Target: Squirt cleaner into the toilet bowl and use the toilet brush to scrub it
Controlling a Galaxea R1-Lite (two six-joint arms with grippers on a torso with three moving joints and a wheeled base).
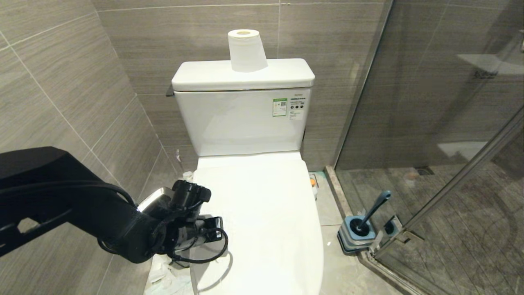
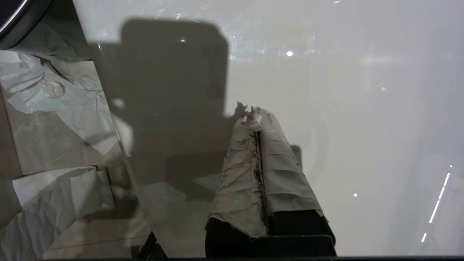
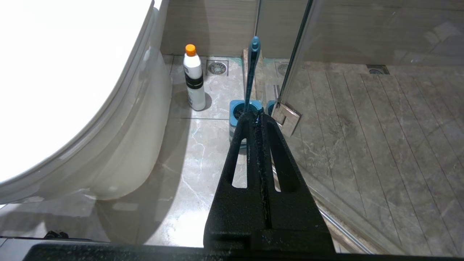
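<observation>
Our left tool (image 2: 255,117), pressed together and empty, sits at the closed lid (image 1: 262,213), likely to lift it; toilet brush (image 1: 370,215) waits in its holder (image 1: 356,237) beside the toilet bowl (image 3: 119,152)

Even overhead light fills the tiled room. The closed toilet lid (image 1: 262,213) glares white, blown out entirely in the right wrist view. The left gripper (image 2: 255,116) casts a blocky shadow across it. Straight lines bow outward near the head view's edges.
</observation>
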